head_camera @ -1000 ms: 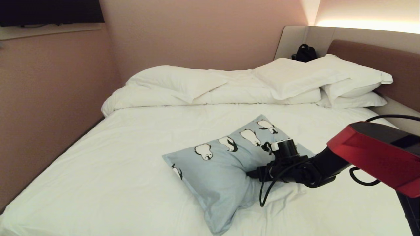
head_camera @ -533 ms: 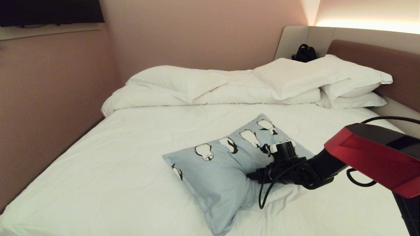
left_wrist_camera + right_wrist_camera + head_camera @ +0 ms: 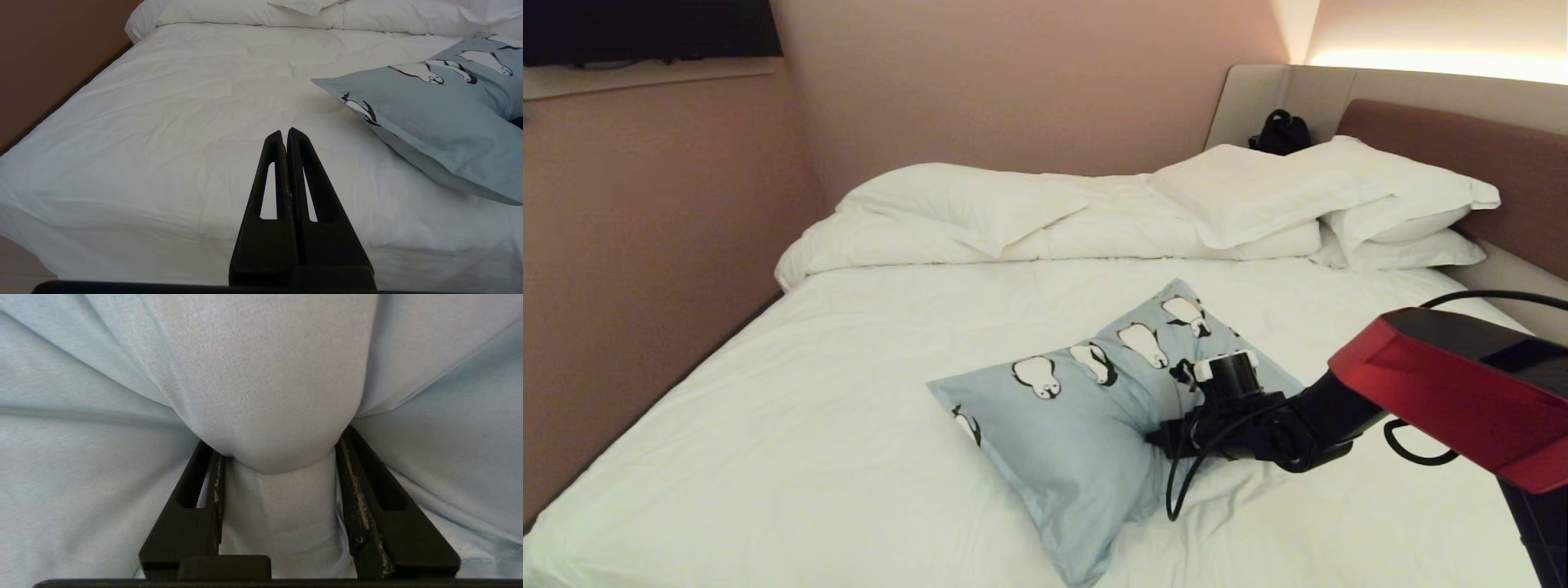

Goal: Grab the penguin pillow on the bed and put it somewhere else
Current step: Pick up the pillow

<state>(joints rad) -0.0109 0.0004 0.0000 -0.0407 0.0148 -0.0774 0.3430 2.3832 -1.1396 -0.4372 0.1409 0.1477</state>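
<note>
- The right tool has narrowed over the last second and now pinches a bulging fold of the pillow between its two fingers; cloth fills the gap, so the fingers are clamped on fabric and do not meet.
- In the head view the pillow's near-right edge is drawn in at the tool more than a second ago, and its penguin row has shifted slightly. The arm itself has held its place.
- The pillow lies on the bed, in the middle of the sheet toward the right side, apart from the white pillows at the headboard.
- Judgement: the grasp is being made and the lift has not begun. A fold of soft cloth can slip, so the hold should be firm before raising.
- The left tool is parked over the bed's near edge, fingers together, holding nothing.
</note>
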